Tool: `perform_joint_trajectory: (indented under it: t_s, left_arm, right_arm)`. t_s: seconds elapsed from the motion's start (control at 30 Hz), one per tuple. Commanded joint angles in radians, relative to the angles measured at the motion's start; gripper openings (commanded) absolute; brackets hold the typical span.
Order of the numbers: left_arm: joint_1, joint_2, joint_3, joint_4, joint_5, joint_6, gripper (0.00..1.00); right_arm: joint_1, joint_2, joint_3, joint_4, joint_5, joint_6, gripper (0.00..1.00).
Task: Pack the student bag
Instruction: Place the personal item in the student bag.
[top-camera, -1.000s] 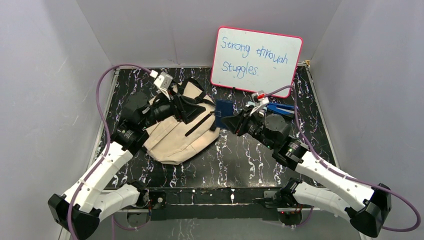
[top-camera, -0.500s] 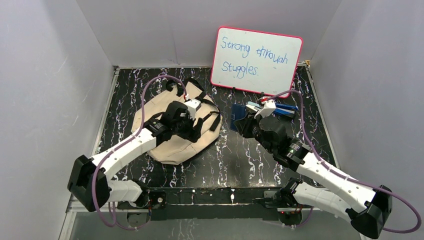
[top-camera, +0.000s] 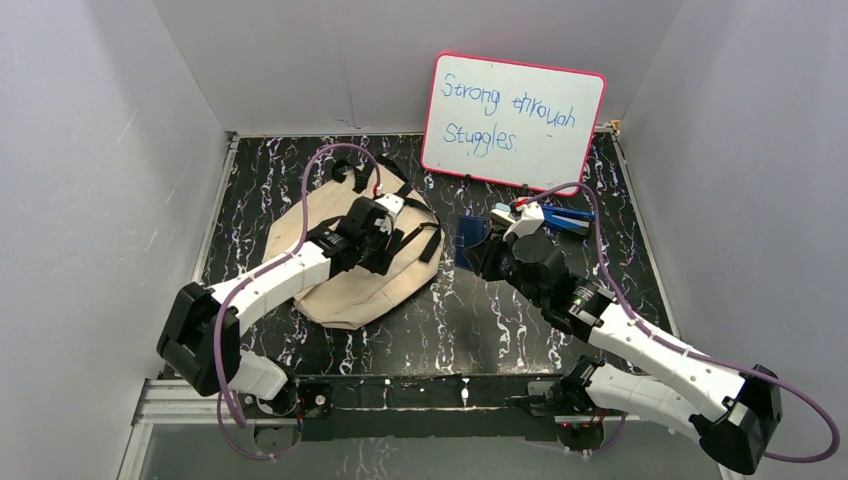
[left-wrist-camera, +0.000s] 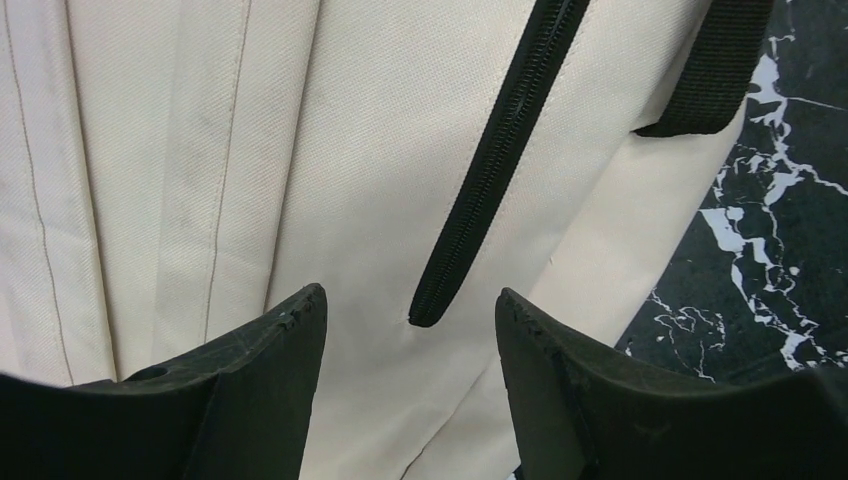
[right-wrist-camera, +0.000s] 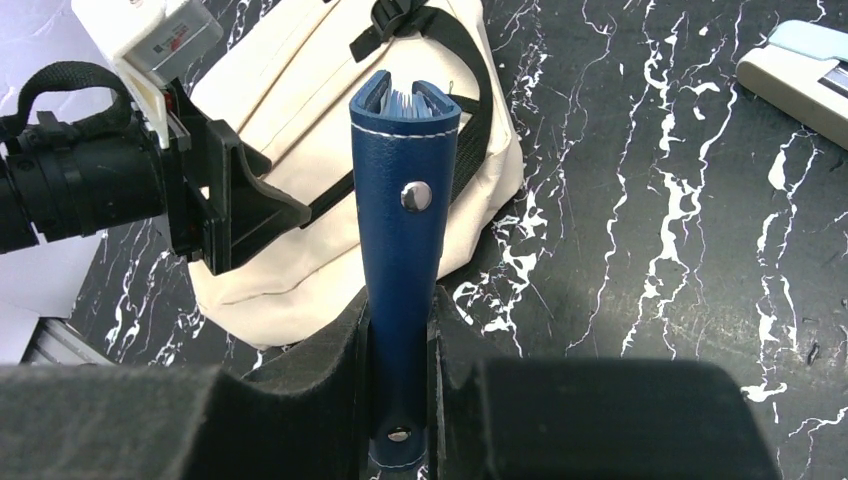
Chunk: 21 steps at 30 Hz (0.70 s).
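Observation:
The student bag (top-camera: 340, 285), a beige canvas backpack with black straps, lies flat on the black marbled table. My left gripper (top-camera: 383, 258) hovers open just above its front. In the left wrist view the bag (left-wrist-camera: 380, 150) fills the frame and the lower end of a black zipper (left-wrist-camera: 495, 150) lies between my open fingers, left gripper (left-wrist-camera: 410, 305). My right gripper (top-camera: 480, 255) is shut on a dark blue snap-closure notebook (top-camera: 470, 232), to the right of the bag. The right wrist view shows the notebook (right-wrist-camera: 405, 220) edge-on in the right gripper (right-wrist-camera: 400, 320), pointing at the bag (right-wrist-camera: 290, 90).
A pink-rimmed whiteboard (top-camera: 512, 120) with writing leans on the back wall. A beige and light blue stapler-like object (right-wrist-camera: 800, 75) and blue items (top-camera: 562, 218) lie behind the right arm. Grey walls enclose the table on three sides.
My left arm has come down close over the bag's front, and the bag lies as before. My right gripper has shifted slightly right with the notebook.

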Motion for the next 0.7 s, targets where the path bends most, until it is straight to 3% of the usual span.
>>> perform_joint_trajectory:
  t_s: [0.0,0.67]
  left_arm:
    - [0.0,0.03,0.042,0.007,-0.04,0.03,0.59]
    - [0.001,0.182,0.108,0.02,-0.113,0.109,0.53]
  right_arm:
    - [0.0,-0.029,-0.006,0.056,0.006,0.017,0.0]
    - [-0.001,-0.035,-0.016,0.048,0.006,0.022,0.0]
